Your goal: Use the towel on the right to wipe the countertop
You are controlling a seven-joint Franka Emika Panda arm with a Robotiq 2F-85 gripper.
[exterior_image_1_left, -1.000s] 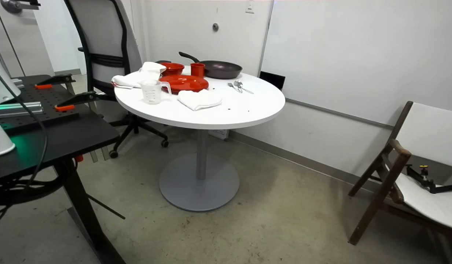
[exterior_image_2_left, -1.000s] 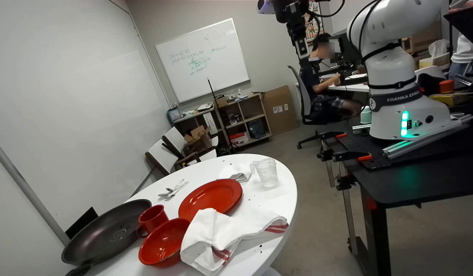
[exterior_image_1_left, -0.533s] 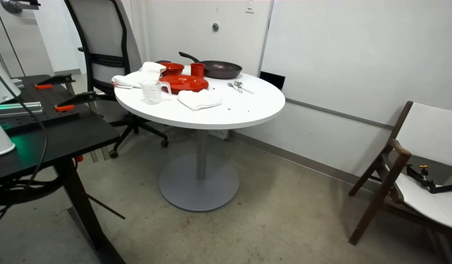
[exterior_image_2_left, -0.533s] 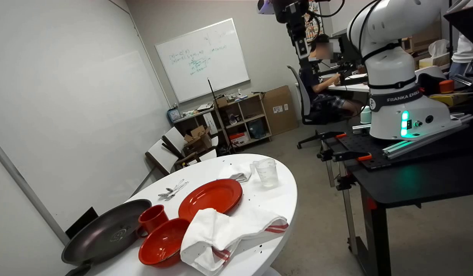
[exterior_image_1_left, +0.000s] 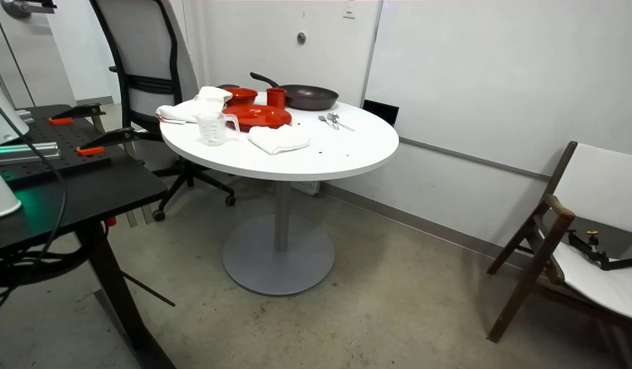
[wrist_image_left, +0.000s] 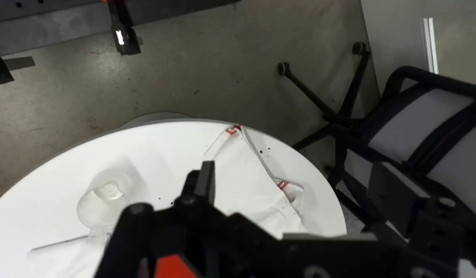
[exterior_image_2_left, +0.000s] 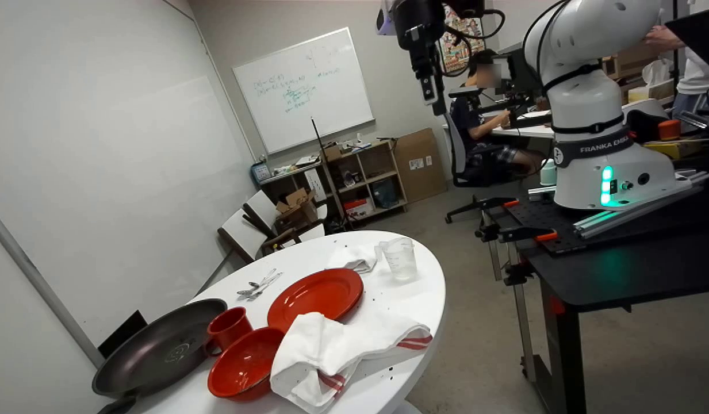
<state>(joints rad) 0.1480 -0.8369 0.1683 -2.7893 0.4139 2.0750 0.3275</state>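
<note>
With my pincer (wrist_image_left: 297, 177) spread, I judge the striped towel (wrist_image_left: 251, 183) light, soft and limp, best pinched at its raised fold (exterior_image_2_left: 315, 340).

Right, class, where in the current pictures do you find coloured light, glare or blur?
Wrist view: the end effector is dark and out of focus, the white table beyond clearer. Both exterior views: a green lamp tints the black desk. In an exterior view: glints on the red plate, and a blurred patch over the seated person's face.
</note>
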